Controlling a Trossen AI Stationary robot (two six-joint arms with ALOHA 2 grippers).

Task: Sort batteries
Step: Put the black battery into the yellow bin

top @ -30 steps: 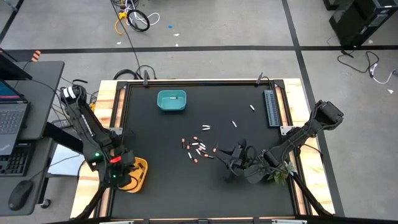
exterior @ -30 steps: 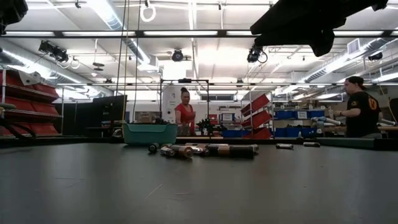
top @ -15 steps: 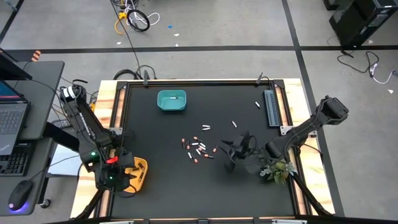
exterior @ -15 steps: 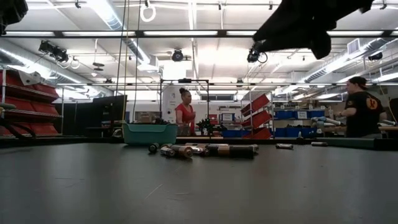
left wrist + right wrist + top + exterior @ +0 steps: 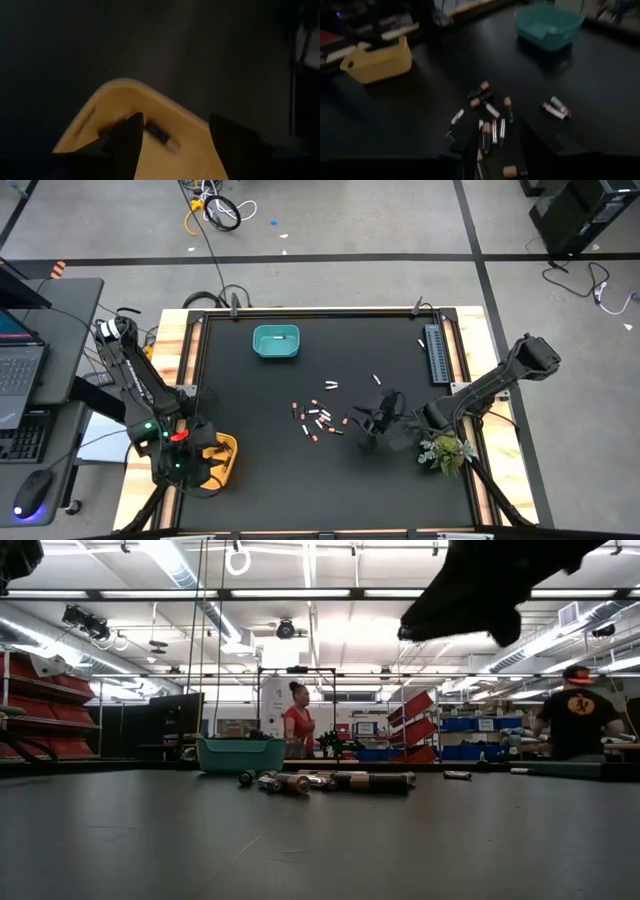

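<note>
Right hand (image 5: 366, 423), fingers apart and empty, hovers just at three o'clock of the slim red-and-silver batteries (image 5: 317, 420) clustered mid-worktop, nearer them than the open left hand (image 5: 200, 463) over the yellow plastic bin (image 5: 226, 460).

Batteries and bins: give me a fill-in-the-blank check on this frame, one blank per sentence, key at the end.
1. The left pincer hangs open over the ____ bin.
2. The teal bin holds one ____ battery.
3. The loose batteries lie clustered near the table's ____.
4. The right pincer is just beside that cluster, on the side facing the grey ribbed ____.

Missing words: yellow; whitish; middle; strip
</note>
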